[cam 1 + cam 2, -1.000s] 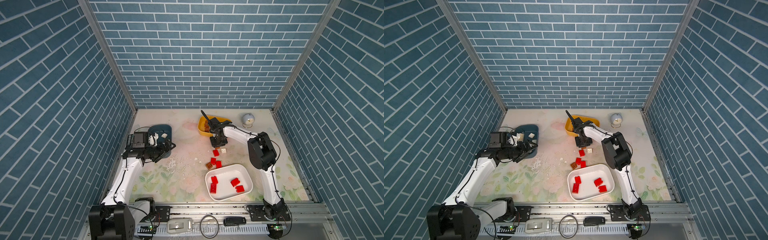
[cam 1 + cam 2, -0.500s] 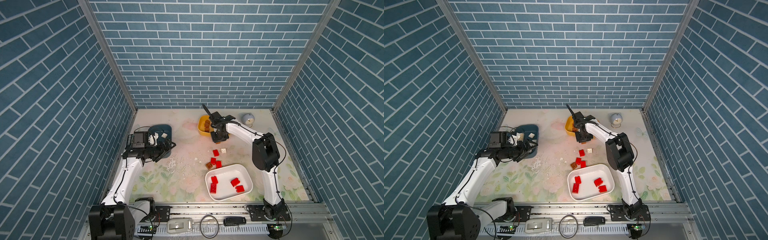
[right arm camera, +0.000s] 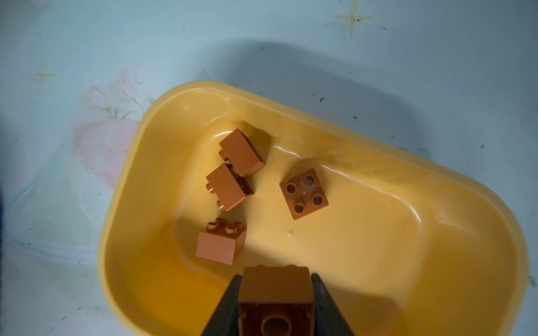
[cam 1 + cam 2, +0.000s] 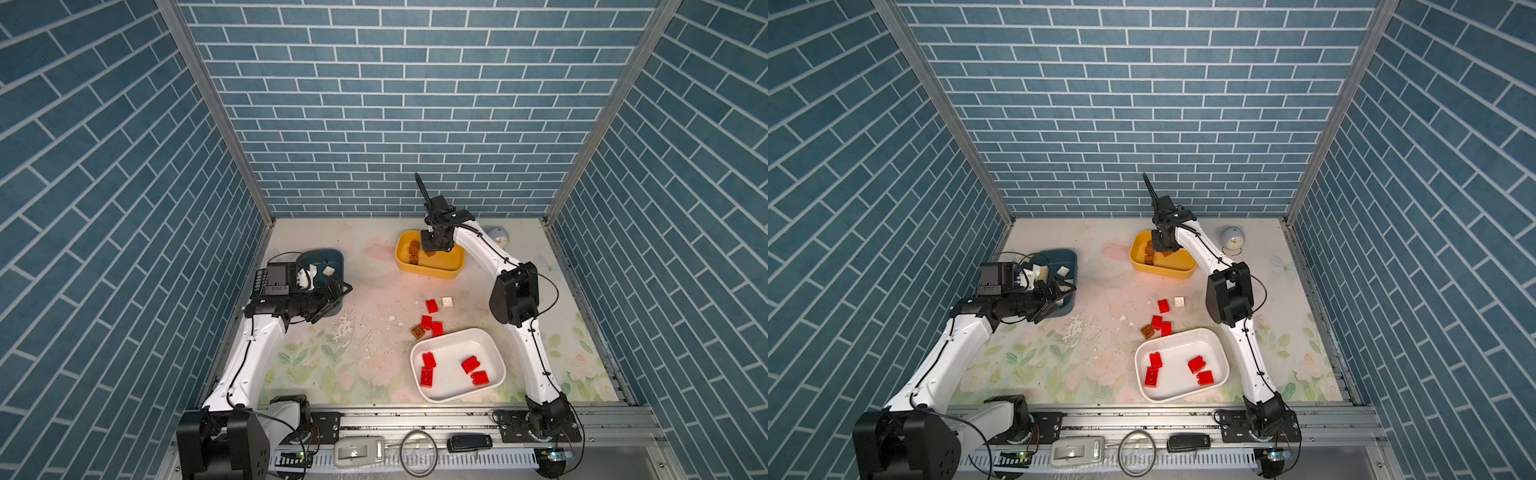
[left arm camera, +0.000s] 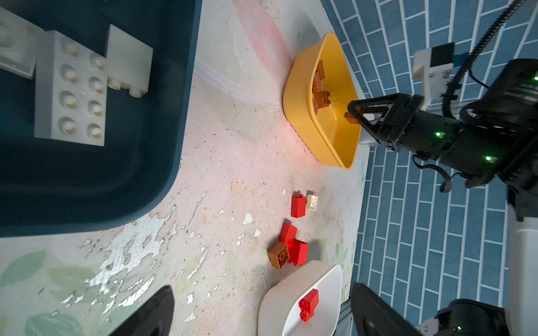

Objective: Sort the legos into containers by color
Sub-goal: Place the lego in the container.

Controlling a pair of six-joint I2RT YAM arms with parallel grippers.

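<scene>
While pinching the brown brick (image 3: 275,291) between the right gripper (image 3: 276,279) tips, low centre of the wrist frame above the yellow tub (image 3: 378,247), dip slightly, spread cleanly, drop clear of the brown legos (image 3: 303,193), with the left gripper (image 4: 337,291) gaping wide at the teal tub (image 4: 335,259) edge.

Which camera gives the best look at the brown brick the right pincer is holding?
The right wrist view: the brown brick fills the foreground, clamped in the right pincer above the yellow tub. The left wrist view shows it small, side-on; both top views show only a sliver.
</scene>
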